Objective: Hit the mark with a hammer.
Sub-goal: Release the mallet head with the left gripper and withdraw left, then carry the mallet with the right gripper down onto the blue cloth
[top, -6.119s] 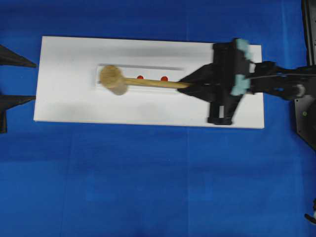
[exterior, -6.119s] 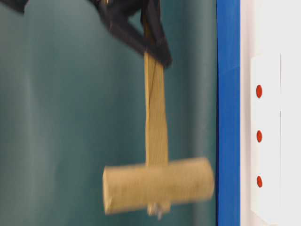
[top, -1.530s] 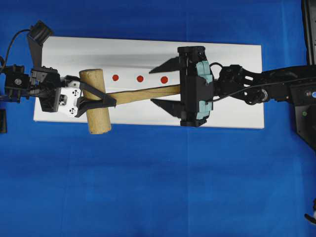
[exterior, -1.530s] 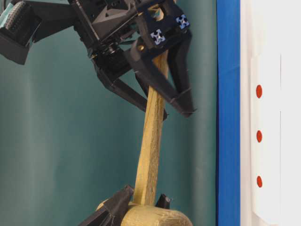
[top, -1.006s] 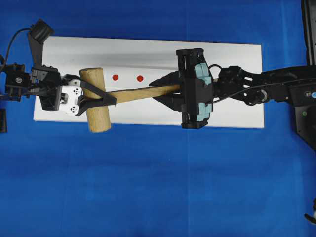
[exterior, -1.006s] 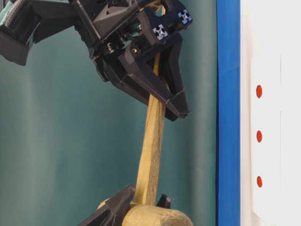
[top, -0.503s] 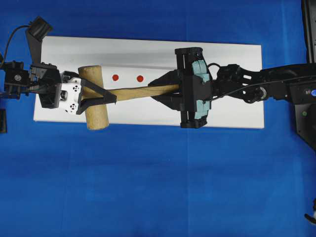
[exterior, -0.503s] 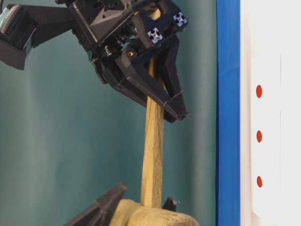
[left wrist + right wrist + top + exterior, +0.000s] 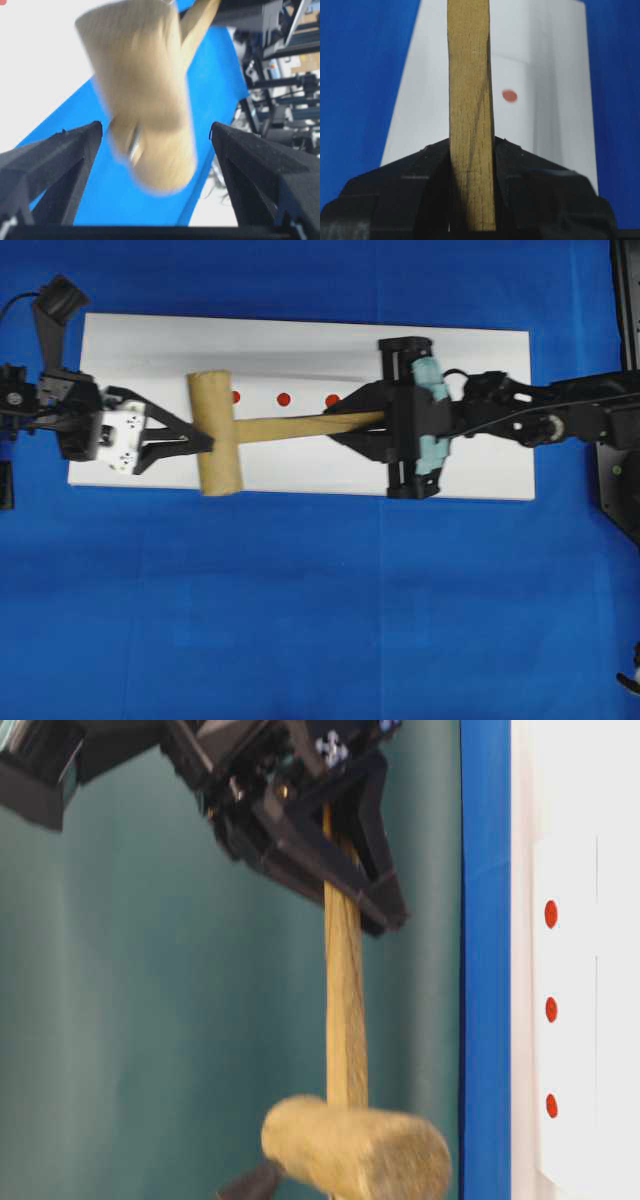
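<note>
The right gripper [image 9: 372, 427] is clamped on the hammer [image 9: 262, 429] handle's end; the handle runs toward nine o'clock overhead, its head raised over the white board [image 9: 480, 370]. The red marks [image 9: 283, 398] lie just at twelve o'clock of the handle. The left gripper [image 9: 190, 443], jaws spread wide and empty, sits just at nine o'clock of the head. I see no readable writing.

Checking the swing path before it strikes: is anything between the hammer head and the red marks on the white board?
Nothing visible. The hammer, clamped by its handle in the right gripper, hangs above the white board with open air over the red marks. The left gripper stands open beside the head, away from the marks.
</note>
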Tool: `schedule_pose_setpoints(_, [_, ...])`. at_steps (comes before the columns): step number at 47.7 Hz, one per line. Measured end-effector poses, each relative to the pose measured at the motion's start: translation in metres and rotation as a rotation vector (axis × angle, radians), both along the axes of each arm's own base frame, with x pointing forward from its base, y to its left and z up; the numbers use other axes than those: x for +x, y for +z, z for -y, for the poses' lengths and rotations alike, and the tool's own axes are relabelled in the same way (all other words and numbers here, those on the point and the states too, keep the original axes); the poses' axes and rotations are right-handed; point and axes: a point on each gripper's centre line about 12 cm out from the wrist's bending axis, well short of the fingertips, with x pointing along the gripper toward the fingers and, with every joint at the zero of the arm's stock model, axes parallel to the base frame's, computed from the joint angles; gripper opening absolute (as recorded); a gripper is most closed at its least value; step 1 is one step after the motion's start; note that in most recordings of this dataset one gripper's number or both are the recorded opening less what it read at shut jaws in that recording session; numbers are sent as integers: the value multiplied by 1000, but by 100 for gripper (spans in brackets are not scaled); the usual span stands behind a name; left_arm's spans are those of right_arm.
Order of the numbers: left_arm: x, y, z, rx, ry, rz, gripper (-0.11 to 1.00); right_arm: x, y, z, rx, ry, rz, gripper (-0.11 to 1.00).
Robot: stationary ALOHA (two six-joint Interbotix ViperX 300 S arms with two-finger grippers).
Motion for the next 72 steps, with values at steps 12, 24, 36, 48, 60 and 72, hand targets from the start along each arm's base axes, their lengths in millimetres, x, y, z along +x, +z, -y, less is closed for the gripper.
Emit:
schedule_pose_setpoints(12, [-33,-4,0,-1,0,-48,88,-28,4,0,43,-27,19,8])
schedule_pose_setpoints(24, [-51,3,0,-1,-2,-31,87,-34,7,1,68,-49,31,8])
schedule_pose_setpoints(36, [-52,4,0,104,-49,-24,86,-33,5,-5,174,-91,34,8])
schedule_pose_setpoints(48, [-52,4,-1,476,-213,-24,81,-21,1,-45,269,-39,23,8])
schedule_pose_setpoints(60, [-54,2,-11,749,-295,-40,80,-11,-12,-84,304,-58,33,8])
schedule_pose_setpoints(72, [-56,2,-15,841,-304,-23,79,-6,-26,-129,303,-48,24,8])
